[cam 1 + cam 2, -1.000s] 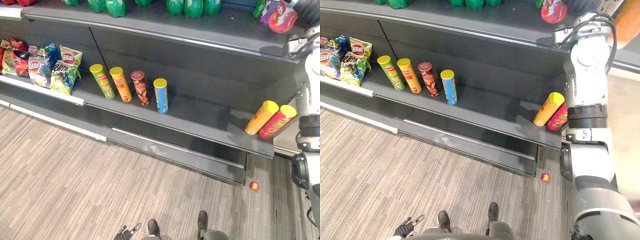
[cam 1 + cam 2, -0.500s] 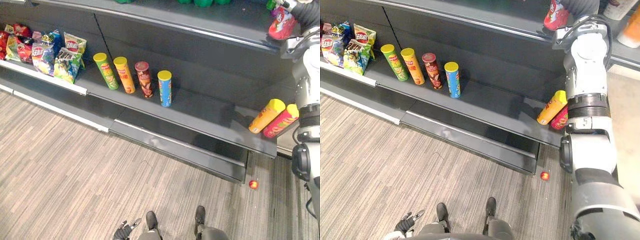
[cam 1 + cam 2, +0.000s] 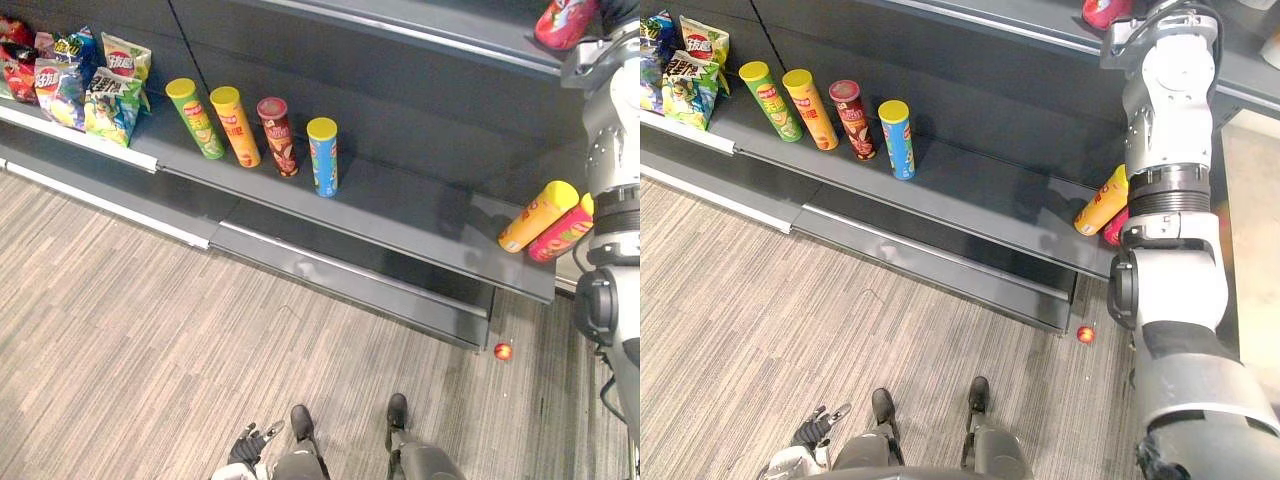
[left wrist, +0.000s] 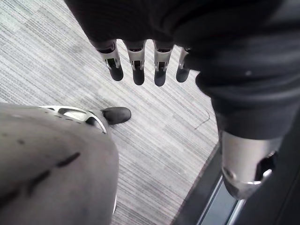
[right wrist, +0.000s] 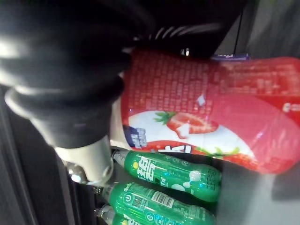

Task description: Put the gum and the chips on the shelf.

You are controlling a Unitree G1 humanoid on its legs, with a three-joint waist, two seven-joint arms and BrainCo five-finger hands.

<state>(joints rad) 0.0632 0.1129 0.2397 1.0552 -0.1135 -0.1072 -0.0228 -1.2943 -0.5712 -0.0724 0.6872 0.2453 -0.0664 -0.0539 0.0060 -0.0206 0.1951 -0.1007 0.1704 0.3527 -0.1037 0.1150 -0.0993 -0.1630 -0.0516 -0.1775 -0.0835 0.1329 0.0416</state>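
My right hand (image 5: pixel 86 157) is raised to the upper shelf (image 3: pixel 420 30) and shut on a red gum container (image 5: pixel 197 112) with a strawberry picture; the container's bottom also shows at the top edge (image 3: pixel 563 20). Its fingers are outside both eye views. On the middle shelf (image 3: pixel 400 215) stand a green (image 3: pixel 195 118), an orange (image 3: pixel 236 126), a maroon (image 3: pixel 277 136) and a blue chips can (image 3: pixel 322 156). A yellow can (image 3: pixel 538 216) and a pink can (image 3: pixel 562 232) lean at the shelf's right end. My left hand (image 4: pixel 138 70) hangs open low over the floor (image 3: pixel 250 445).
Several chip bags (image 3: pixel 90 80) fill the left end of the middle shelf. Green bottles (image 5: pixel 168 173) stand on the upper shelf by the gum container. A small red ball (image 3: pixel 503 351) rests on the wood-pattern floor below the shelf's right end.
The camera has tilted down, so the shelves sit higher in the picture. My right hand stays at the upper shelf with the red container. The cans have not moved.
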